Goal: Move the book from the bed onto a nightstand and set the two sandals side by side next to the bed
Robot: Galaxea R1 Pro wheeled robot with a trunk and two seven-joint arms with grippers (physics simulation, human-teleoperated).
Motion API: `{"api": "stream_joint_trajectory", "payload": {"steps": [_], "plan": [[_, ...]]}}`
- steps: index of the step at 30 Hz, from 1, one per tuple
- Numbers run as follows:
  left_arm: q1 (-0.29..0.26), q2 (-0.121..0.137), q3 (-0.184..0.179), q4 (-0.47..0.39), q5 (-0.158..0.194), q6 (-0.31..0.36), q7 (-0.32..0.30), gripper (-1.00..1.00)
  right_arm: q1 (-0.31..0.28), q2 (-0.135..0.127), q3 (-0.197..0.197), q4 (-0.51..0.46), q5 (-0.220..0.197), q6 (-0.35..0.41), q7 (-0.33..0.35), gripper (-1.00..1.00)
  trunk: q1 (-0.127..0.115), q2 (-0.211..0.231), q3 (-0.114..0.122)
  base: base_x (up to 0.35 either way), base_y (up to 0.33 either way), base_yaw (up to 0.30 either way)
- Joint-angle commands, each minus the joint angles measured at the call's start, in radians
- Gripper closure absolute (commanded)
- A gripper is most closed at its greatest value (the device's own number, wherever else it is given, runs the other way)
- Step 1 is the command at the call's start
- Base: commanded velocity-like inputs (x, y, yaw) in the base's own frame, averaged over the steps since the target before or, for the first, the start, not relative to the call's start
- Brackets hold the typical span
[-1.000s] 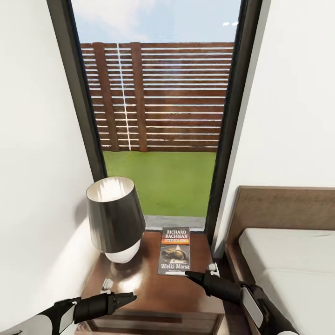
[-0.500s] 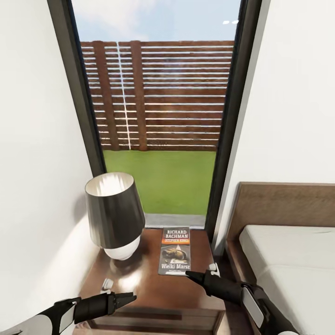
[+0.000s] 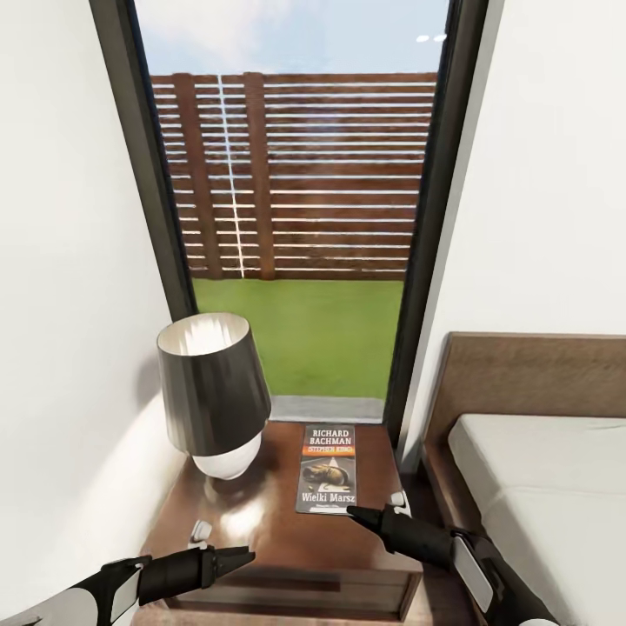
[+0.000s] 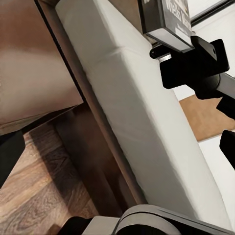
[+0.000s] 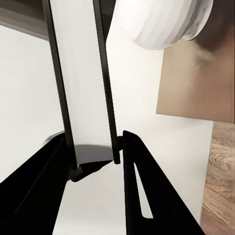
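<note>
Currently —
book (image 3: pixel 328 469): held in the air above nightstand (image 3: pixel 287 556), beside lamp (image 3: pixel 213 394).
right gripper (image 3: pixel 352 513): clamping the book's near edge.
left gripper (image 3: pixel 249 553): hovering at nightstand front, grip state unclear.
bed (image 3: pixel 539 487): sitting just right of nightstand.

a table lamp (image 3: pixel 213 391) with a dark glossy shade and a white rounded base stands ahead of the left gripper and off to the far side from the right one, close to the white wall (image 3: pixel 61 304). beyond both grippers rises a tall dark-framed window (image 3: pixel 291 217); through it show a green lawn (image 3: pixel 300 335), a slatted brown wooden fence (image 3: pixel 296 174) and pale blue sky (image 3: pixel 287 35). in the right wrist view the lamp's ribbed white base (image 5: pixel 164 22) sits past the fingertips. wood-plank floor (image 4: pixel 34 196) lies below the left gripper.
</note>
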Motion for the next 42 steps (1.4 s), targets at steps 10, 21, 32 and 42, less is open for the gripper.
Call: {"api": "stream_joint_trajectory", "payload": {"steps": [10, 21, 32, 42], "plan": [[0.0, 0.0, 0.009, 0.0, -0.008, 0.006, -0.002, -1.0, -0.001, 0.001, -0.001, 0.0, -0.004, 0.006, 0.002, 1.0, 0.004, -0.008, -0.004, 0.0, 0.0, 0.0], [0.0, -0.015, 0.009, 0.0, -0.008, 0.006, -0.003, -1.0, -0.001, 0.005, -0.001, 0.0, -0.004, 0.004, 0.001, 1.0, 0.004, -0.008, -0.004, 0.0, 0.0, 0.0], [0.0, -0.015, 0.01, 0.0, -0.008, 0.005, -0.003, -1.0, -0.001, 0.007, 0.0, 0.0, -0.004, 0.003, 0.001, 1.0, 0.004, -0.008, -0.004, 0.112, 0.0, 0.0], [0.0, -0.015, 0.01, 0.0, -0.008, 0.005, -0.003, -1.0, -0.001, 0.007, 0.0, 0.0, -0.004, 0.004, 0.001, 1.0, 0.004, -0.008, -0.004, 0.07, 0.0, 0.0]]}}
